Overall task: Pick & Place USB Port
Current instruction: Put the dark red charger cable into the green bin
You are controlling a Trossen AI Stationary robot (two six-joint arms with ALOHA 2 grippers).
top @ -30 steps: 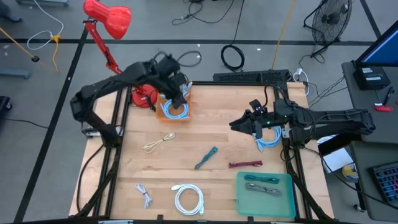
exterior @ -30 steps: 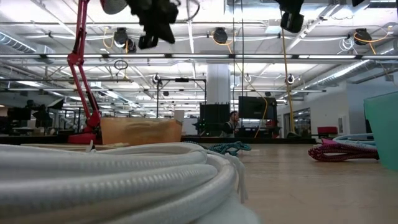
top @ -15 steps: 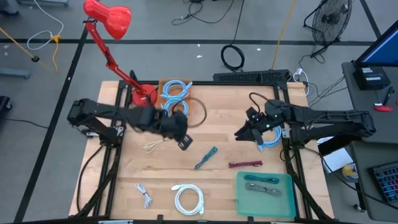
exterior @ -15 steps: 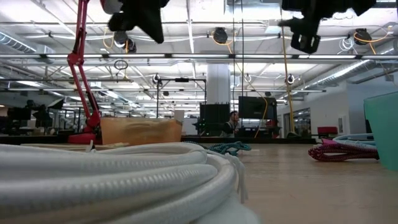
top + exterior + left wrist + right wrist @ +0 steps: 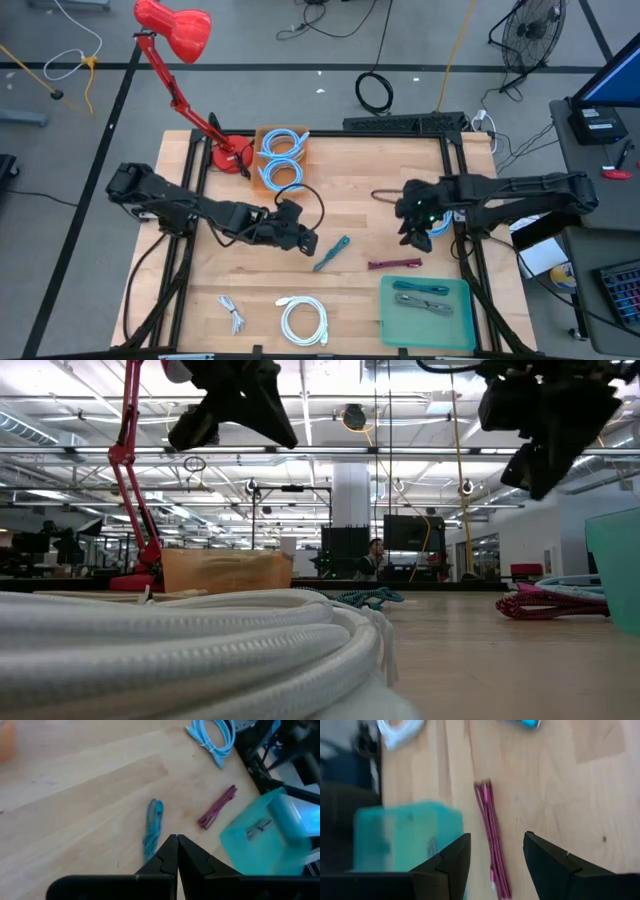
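Several bundled cables lie flat on the wooden table. A teal braided cable (image 5: pixel 330 253) (image 5: pixel 152 830) is at the middle, with a maroon cable (image 5: pixel 395 264) (image 5: pixel 490 837) to its right. My left gripper (image 5: pixel 303 240) (image 5: pixel 176 838) is shut and hovers just left of the teal cable. My right gripper (image 5: pixel 410 237) (image 5: pixel 492 851) is open, pointing down above the maroon cable's far end, with a finger on either side of it in the right wrist view. Both grippers hang high above the table in the low view, left gripper (image 5: pixel 235 400) and right gripper (image 5: pixel 545 420).
A teal tray (image 5: pixel 425 310) with a cable in it sits at the near right corner. A white cable coil (image 5: pixel 303 320) and a small white cable (image 5: pixel 232 315) lie near the near edge. A cardboard box (image 5: pixel 282 158) of light blue cables and a red lamp base (image 5: pixel 228 155) stand at the far edge. Another light blue cable (image 5: pixel 435 225) lies by the right edge.
My left gripper has swept from above the cardboard box at the far edge toward the table's middle and near side, ending beside the teal cable. My right gripper has shifted slightly toward the near edge and tipped down over the maroon cable.
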